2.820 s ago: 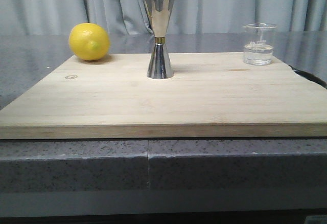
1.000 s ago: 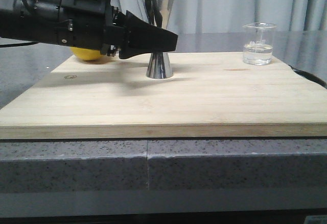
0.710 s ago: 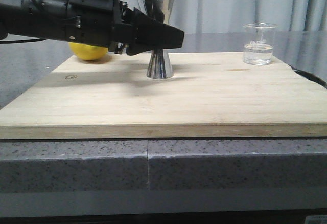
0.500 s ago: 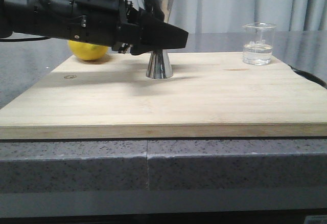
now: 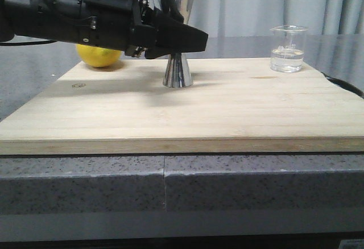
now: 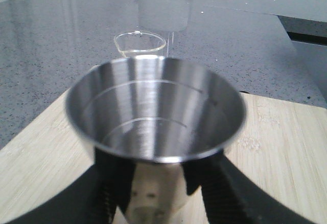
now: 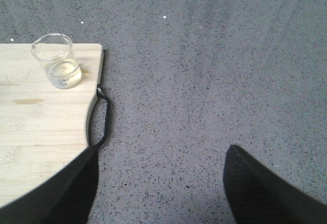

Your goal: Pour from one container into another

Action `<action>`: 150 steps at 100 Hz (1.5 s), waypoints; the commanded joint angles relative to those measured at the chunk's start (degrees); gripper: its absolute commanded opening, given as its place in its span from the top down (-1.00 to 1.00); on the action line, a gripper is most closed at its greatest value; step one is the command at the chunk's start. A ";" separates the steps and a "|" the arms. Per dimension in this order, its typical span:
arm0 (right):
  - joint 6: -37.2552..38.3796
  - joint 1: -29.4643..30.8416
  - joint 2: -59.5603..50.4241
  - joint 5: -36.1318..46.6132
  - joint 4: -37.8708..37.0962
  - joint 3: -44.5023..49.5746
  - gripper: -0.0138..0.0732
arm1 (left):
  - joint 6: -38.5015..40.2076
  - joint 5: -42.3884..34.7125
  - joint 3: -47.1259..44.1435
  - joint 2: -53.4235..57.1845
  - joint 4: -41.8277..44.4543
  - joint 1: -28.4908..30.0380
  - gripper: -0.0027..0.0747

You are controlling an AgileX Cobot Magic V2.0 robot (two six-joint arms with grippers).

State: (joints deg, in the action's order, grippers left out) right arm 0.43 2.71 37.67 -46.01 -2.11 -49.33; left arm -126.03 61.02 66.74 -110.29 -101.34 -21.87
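Two arms are in play, though only the left one shows from the front. Nearest the camera lies the grey speckled counter [image 5: 85, 189], and on it the pale wooden board [image 5: 187, 110] that carries everything. Farther back, at about the board's centre, stands the steel jigger [image 5: 178, 71], upright on its lower cone. The left gripper [image 5: 190, 38] reaches in from nine o'clock and covers the jigger's narrow waist in the front view; in the left wrist view its black fingers [image 6: 110, 183] sit on either side of the jigger [image 6: 156, 114] just below the empty upper cup, close against the steel (whether they press on it or only flank it cannot be told). Behind the arm, toward ten o'clock of the board, a yellow lemon [image 5: 99, 57] peeks out beneath the black housing. Well apart from the jigger, near the board's far corner at two o'clock, the small glass beaker [image 5: 289, 48] stands upright with clear liquid in its lower part; the left wrist view shows the beaker [image 6: 139, 45] directly beyond the jigger's rim. The right gripper [image 7: 158, 183] hovers over bare counter beside the board's dark handle loop [image 7: 99, 121], its fingers spread wide and holding nothing, with the beaker [image 7: 56, 60] at the board's corner farther off.
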 commanded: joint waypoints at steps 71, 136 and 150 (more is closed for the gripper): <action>-0.43 -0.06 0.38 4.29 -0.52 -2.05 -0.40 | -0.14 9.96 1.64 2.83 -4.76 -0.33 0.26; -0.43 -0.06 0.38 4.09 -0.52 -2.05 -0.40 | 2.82 12.29 5.64 2.93 -4.76 -0.33 0.26; -0.73 -0.06 0.38 4.09 -0.18 -2.05 -0.40 | 3.33 12.29 5.64 3.02 -4.76 -0.33 0.26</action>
State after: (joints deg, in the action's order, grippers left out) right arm 0.43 2.71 37.67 -46.01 -2.11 -49.33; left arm -123.87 66.20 70.48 -110.41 -101.19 -21.87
